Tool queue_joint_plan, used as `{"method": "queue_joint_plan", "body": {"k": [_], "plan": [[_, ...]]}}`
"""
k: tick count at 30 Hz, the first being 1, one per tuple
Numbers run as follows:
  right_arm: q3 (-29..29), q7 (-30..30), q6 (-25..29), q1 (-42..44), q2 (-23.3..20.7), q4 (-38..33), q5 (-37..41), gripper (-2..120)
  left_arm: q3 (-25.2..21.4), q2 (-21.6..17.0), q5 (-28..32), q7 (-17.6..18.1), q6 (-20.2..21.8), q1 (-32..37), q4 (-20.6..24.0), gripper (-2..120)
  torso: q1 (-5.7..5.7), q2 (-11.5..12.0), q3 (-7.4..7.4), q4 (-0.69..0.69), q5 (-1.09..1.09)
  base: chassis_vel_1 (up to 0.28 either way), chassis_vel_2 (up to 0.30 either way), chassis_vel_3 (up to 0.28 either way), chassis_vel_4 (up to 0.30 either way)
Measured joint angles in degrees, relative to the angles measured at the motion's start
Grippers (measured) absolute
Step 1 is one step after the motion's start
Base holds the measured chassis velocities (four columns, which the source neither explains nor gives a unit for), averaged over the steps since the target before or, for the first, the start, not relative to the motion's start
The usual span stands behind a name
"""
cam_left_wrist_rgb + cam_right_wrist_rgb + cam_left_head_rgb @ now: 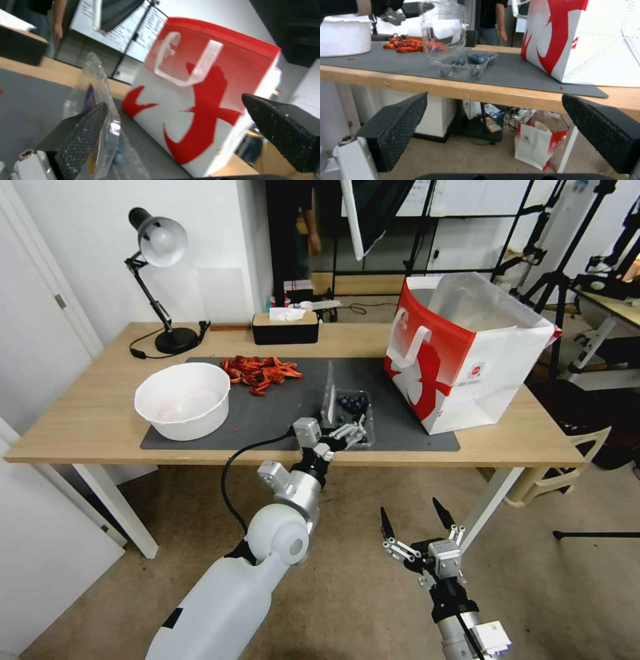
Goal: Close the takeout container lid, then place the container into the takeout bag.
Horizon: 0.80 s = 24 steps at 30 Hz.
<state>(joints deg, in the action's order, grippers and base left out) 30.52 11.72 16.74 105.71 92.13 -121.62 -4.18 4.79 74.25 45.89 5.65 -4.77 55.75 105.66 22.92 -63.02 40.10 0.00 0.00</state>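
The takeout container [352, 410] sits open on the grey mat [280, 403] near the table's front edge, with blueberries [476, 59] in its tray. Its clear lid [444, 27] stands nearly upright. My left gripper [353, 432] is open at the container's near side, and one finger [83, 135] lies against the lid [100, 85]. The takeout bag [467, 357] stands open-topped just right of the container, its red front [206, 100] facing it. My right gripper [410, 507] hangs open in front of the table edge, well short of the container [466, 63], with nothing between its fingers.
A white bowl [183, 400] and a heap of red shells [260, 371] lie on the mat's left part. A black tissue box [285, 328] and a desk lamp [160, 243] stand at the back. Under the table a small paper bag [538, 140] rests on the floor.
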Motion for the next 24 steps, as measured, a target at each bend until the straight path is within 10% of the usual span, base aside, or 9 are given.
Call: {"method": "queue_joint_plan", "body": {"k": [24], "plan": [[0.1,-0.2,0.1,0.3,0.0,-0.3,-0.2,100,2.5,0.9,23.3,1.6,7.1,-5.8,-3.0,100,0.0,0.0,0.0,0.0,0.0,0.0,0.0,0.0,0.0]]}}
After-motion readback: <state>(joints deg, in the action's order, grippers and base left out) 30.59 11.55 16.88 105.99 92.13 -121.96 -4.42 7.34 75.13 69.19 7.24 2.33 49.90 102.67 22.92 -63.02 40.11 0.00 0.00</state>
